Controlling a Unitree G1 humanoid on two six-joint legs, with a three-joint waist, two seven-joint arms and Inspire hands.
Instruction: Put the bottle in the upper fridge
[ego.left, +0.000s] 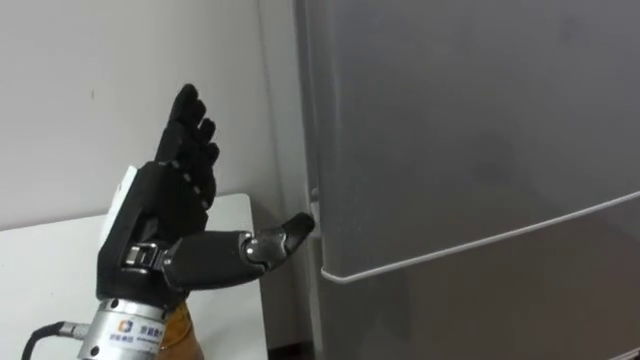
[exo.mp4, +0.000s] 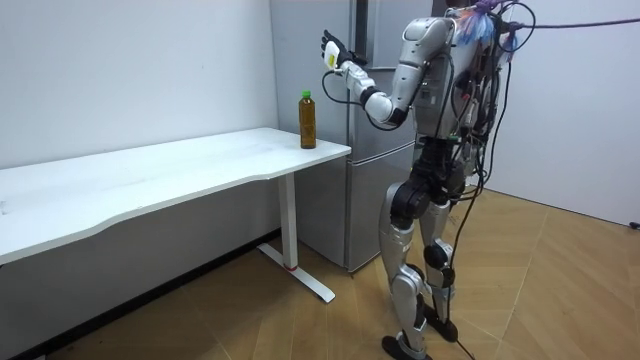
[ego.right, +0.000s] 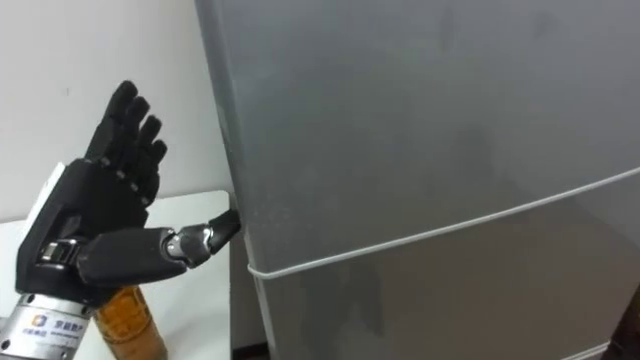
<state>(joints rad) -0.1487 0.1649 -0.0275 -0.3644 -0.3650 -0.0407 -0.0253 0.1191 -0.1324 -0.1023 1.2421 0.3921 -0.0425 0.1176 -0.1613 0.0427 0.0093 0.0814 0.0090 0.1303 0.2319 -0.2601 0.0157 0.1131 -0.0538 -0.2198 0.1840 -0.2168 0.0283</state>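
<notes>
left hand (ego.left: 160, 212) open, thumb tip at upper fridge door (ego.left: 470, 125) edge: hook fingers behind it, pull squarely, clear bottle (ego.right: 130, 322) below.

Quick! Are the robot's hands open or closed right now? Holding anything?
Left hand: open, fingers straight, holding nothing, thumb tip at the edge of the fridge door.
Right hand: cannot be told.

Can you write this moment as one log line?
left hand: open, thumb at door edge | upper fridge door: shut | bottle: on white table
</notes>
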